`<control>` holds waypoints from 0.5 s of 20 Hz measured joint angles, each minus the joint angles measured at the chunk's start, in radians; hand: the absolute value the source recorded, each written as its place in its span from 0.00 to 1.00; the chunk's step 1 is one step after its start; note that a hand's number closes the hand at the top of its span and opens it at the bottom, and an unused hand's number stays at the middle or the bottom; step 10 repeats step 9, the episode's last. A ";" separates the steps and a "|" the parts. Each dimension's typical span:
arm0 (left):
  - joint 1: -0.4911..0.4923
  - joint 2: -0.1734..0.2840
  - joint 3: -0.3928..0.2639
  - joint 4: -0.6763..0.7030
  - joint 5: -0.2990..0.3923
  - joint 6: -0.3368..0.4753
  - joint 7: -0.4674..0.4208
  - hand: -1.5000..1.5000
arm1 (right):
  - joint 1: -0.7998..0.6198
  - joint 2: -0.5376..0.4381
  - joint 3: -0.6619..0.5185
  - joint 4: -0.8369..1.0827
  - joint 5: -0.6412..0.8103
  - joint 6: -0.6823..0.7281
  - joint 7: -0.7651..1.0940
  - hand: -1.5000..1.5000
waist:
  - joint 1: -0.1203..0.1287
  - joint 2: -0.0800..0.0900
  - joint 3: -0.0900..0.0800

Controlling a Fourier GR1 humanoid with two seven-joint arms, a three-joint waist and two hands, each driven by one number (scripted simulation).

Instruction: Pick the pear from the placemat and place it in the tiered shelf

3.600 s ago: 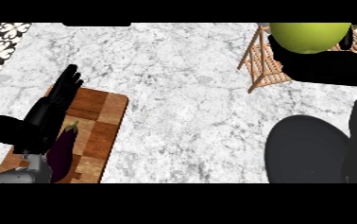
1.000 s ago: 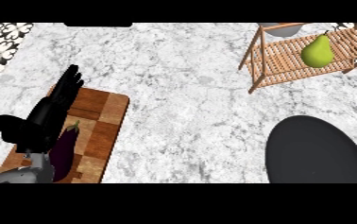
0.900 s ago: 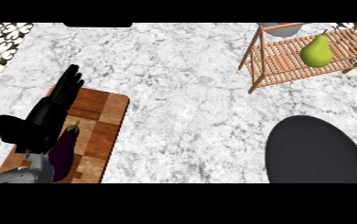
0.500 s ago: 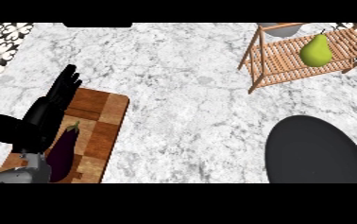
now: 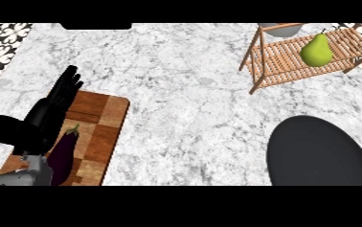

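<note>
A green pear (image 5: 317, 50) lies on the slatted wooden level of the tiered shelf (image 5: 279, 67) at the upper right, with no hand touching it. The black oval placemat (image 5: 316, 152) lies at the lower right with nothing on it. My left hand (image 5: 48, 113) rests at the left over the wooden board, fingers straight and pointing up the counter. My right hand shows nowhere in the view.
A wooden cutting board (image 5: 96, 134) lies at the lower left with a dark purple eggplant (image 5: 63, 154) on it, beside my left hand. A grey bowl (image 5: 283, 28) sits behind the shelf. White marble counter (image 5: 176, 92) spreads between them.
3.6 s ago the pear was large in the view at the upper right with a dark arm below it. It has since rested on the shelf and that arm is gone. The left hand barely shifted.
</note>
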 measured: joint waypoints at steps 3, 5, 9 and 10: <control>0.019 0.008 0.015 0.000 0.010 -0.009 -0.010 0.50 | -0.015 -0.051 -0.113 0.010 -0.079 0.040 0.065 0.00 | -0.007 -0.002 0.000; 0.019 0.007 0.016 0.002 0.009 -0.007 -0.007 0.50 | -0.018 -0.101 -0.181 0.029 -0.131 0.084 0.090 0.00 | -0.009 -0.001 0.000; 0.009 0.009 0.019 -0.004 0.012 -0.008 0.004 0.50 | -0.012 -0.226 -0.299 0.082 -0.228 0.191 0.107 0.00 | -0.010 0.000 0.001; 0.009 0.009 0.019 -0.004 0.012 -0.008 0.004 0.50 | -0.012 -0.226 -0.299 0.082 -0.228 0.191 0.107 0.00 | -0.010 0.000 0.001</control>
